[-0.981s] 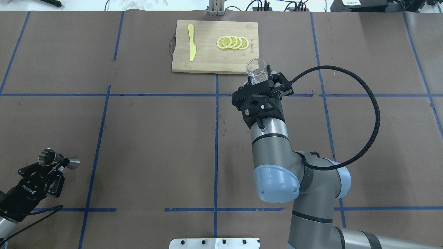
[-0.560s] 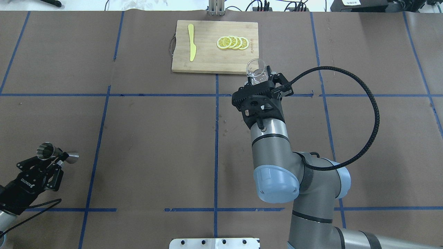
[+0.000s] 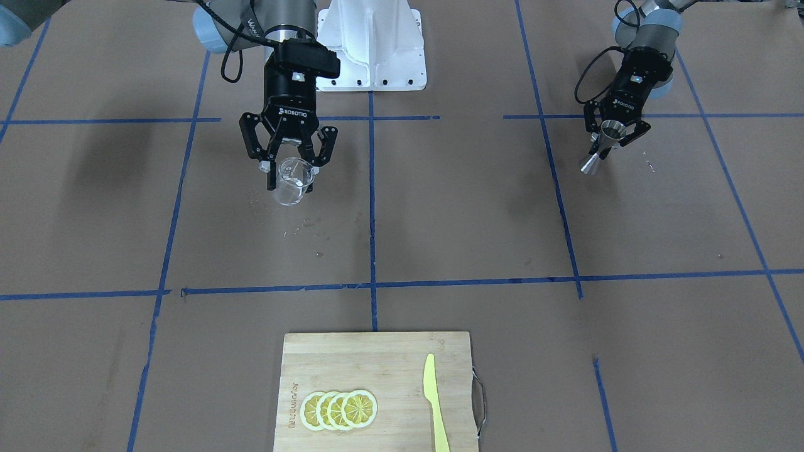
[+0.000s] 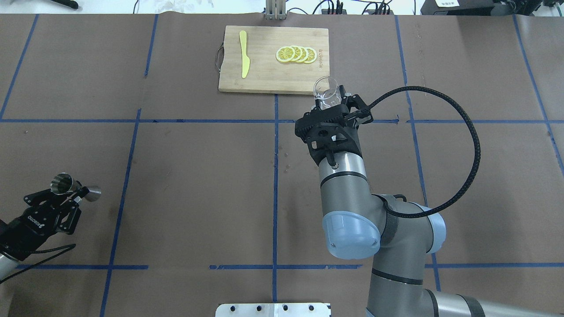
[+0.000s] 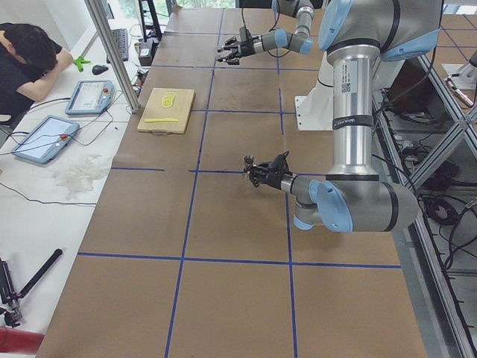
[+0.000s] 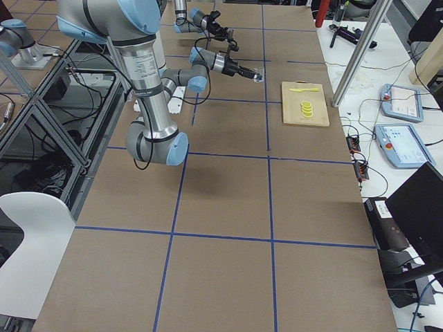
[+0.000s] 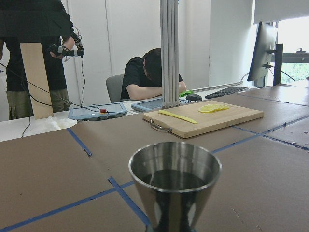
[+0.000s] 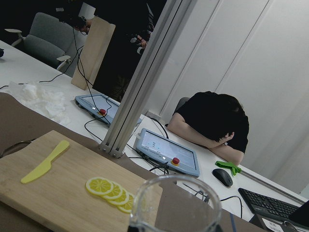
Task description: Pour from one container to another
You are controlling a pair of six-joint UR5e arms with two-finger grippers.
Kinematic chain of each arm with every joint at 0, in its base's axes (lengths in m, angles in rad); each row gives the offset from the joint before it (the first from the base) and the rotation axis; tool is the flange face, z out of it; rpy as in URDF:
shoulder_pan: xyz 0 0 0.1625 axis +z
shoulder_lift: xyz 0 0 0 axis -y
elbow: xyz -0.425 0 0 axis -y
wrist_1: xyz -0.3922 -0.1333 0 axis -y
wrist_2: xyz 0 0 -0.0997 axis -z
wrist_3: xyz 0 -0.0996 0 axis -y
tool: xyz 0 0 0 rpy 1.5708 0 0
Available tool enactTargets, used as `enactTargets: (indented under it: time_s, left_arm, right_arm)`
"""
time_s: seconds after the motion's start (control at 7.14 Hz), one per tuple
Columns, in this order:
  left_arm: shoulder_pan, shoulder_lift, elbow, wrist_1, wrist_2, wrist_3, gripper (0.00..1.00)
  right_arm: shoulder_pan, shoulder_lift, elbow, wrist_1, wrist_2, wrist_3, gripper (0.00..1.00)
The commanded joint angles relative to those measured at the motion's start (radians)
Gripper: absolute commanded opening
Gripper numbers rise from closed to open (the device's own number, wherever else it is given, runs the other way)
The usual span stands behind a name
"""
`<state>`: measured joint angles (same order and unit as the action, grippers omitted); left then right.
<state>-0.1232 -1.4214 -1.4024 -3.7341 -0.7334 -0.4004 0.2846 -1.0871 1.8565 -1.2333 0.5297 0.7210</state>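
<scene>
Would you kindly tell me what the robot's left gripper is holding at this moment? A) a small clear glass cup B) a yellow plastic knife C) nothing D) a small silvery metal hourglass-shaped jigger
D: the left gripper is closed around the waist of the small silvery metal hourglass-shaped jigger, while the small clear glass cup sits in the right gripper.

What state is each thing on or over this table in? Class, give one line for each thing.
Glass cup: gripped, lifted off the table, tilted to one side.
Jigger: gripped at its waist, lifted, open end up.
Right pincer: shut on the glass cup.
Left pincer: shut on the jigger.
Cutting board: lying flat.
Lemon slices: overlapping in a row on the board.
Knife: lying flat on the board.
</scene>
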Motion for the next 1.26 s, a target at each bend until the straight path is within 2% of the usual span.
enactTargets:
  time_s: [0.0, 0.7, 1.12]
  left_arm:
    - [-0.044, -0.017, 0.003, 0.04, -0.055, -0.012, 0.0]
    - [-0.049, -0.034, 0.02, 0.051, -0.109, -0.017, 0.0]
    - [-0.053, -0.054, 0.028, 0.063, -0.126, -0.095, 0.0]
  right_arm:
    - [-0.001, -0.004, 0.0, 0.0, -0.001, 0.0, 0.0]
    - [-0.001, -0.01, 0.001, 0.0, -0.005, 0.0, 0.0]
    - [-0.001, -0.011, 0.003, 0.0, -0.005, 0.002, 0.0]
